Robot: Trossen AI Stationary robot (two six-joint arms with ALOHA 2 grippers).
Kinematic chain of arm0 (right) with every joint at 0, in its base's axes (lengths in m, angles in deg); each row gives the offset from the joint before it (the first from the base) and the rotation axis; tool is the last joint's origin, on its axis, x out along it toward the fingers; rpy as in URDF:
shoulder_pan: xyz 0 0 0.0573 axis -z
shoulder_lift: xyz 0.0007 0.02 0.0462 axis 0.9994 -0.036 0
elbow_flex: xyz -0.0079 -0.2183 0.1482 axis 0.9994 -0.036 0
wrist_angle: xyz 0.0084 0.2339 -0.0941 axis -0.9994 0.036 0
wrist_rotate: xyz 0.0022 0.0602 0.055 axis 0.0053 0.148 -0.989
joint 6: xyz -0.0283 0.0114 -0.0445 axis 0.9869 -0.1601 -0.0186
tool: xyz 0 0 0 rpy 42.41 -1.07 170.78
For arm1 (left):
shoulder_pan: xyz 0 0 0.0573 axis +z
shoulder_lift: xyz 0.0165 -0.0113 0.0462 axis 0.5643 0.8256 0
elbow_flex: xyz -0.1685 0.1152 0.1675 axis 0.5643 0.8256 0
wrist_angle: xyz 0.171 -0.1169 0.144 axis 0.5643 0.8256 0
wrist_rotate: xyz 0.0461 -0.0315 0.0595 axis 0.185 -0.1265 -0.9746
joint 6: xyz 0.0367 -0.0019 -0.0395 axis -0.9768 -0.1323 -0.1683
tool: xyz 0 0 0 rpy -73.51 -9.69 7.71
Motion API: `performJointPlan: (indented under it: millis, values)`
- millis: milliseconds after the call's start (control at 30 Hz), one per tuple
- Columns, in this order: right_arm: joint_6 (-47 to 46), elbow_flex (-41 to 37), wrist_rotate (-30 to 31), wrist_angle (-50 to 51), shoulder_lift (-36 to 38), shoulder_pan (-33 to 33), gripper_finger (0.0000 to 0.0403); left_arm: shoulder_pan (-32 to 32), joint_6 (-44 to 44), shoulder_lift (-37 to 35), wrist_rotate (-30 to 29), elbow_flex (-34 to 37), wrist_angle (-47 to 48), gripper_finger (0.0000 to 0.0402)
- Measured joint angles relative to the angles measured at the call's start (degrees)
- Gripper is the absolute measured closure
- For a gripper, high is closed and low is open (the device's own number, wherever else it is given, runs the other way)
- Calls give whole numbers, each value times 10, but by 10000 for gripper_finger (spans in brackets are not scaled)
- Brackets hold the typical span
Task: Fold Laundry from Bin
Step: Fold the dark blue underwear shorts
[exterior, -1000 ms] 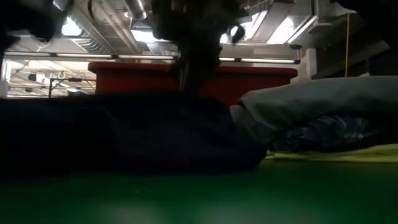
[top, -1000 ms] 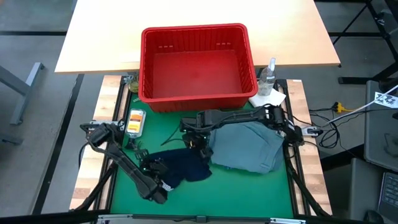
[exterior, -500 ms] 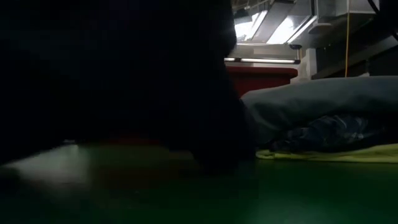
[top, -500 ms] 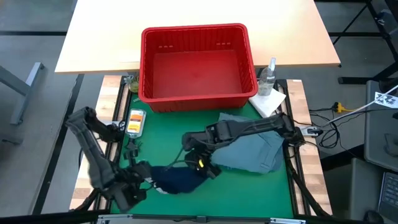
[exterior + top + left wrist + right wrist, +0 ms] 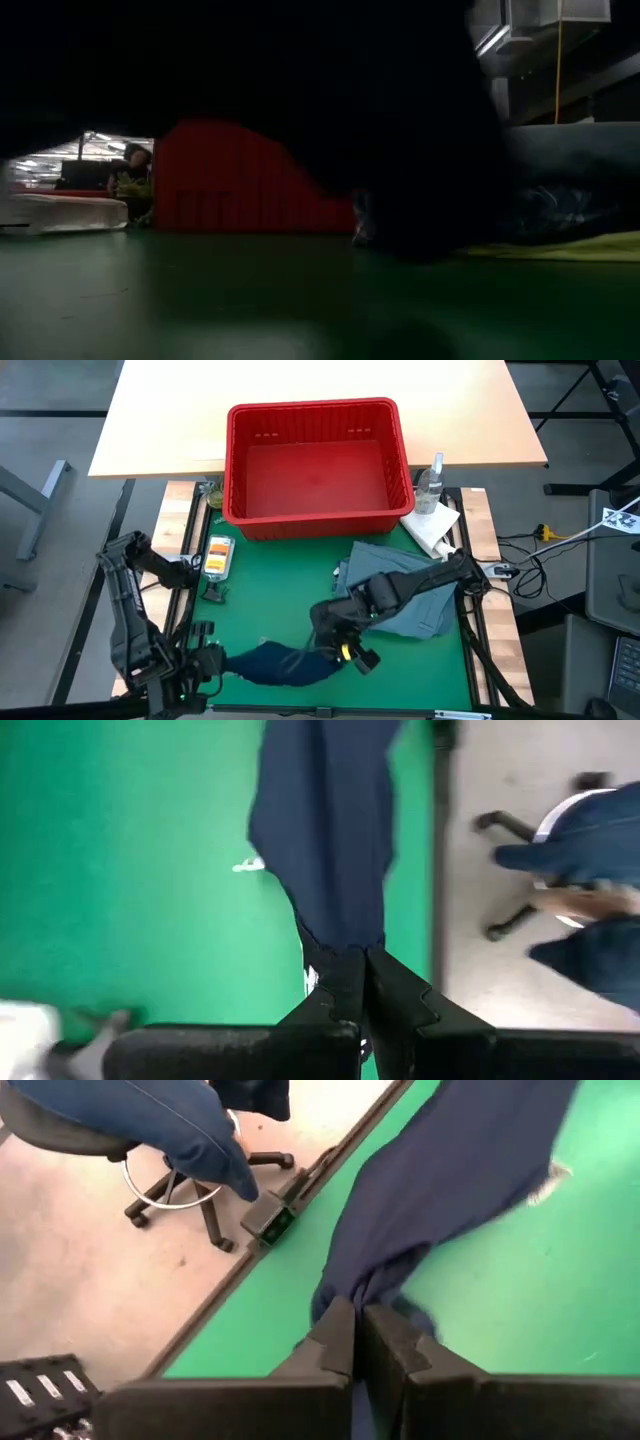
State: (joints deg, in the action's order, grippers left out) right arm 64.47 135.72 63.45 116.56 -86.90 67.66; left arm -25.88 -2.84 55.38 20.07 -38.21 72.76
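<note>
- High view: the left gripper (image 5: 205, 663) and the right gripper (image 5: 345, 650) are each pinching an end of the dark navy garment (image 5: 275, 662), which is lying stretched between them near the front edge of the green mat (image 5: 270, 580); holding both ends is presumably serving to spread it flat for folding. The red bin (image 5: 316, 462) is sitting emptied at the back, and the grey-blue garment (image 5: 415, 595) is resting folded to the right, clear of the working area.
- Low view: a dark mass, probably the navy garment hanging close to the lens, is blocking most of the picture; the bin's red wall (image 5: 240, 185) is showing behind it, and the stacked laundry is lying at the right, a yellow garment (image 5: 560, 247) at the bottom.
- Left wrist view: the fingers (image 5: 335, 995) are standing closed on a bunched end of the navy cloth (image 5: 325, 830), which is trailing away over the mat.
- Right wrist view: the fingers (image 5: 390, 1345) are likewise clamped shut on the garment's other end (image 5: 450, 1190), near the table's front rail (image 5: 290, 1210).
</note>
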Motion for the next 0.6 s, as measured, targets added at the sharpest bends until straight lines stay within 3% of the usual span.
performJointPlan:
  millis: [600]
  values:
    - [-204, 0, 109, -25, -1, -118, 393, -21, -53, 0, 28, 0, -186, 401]
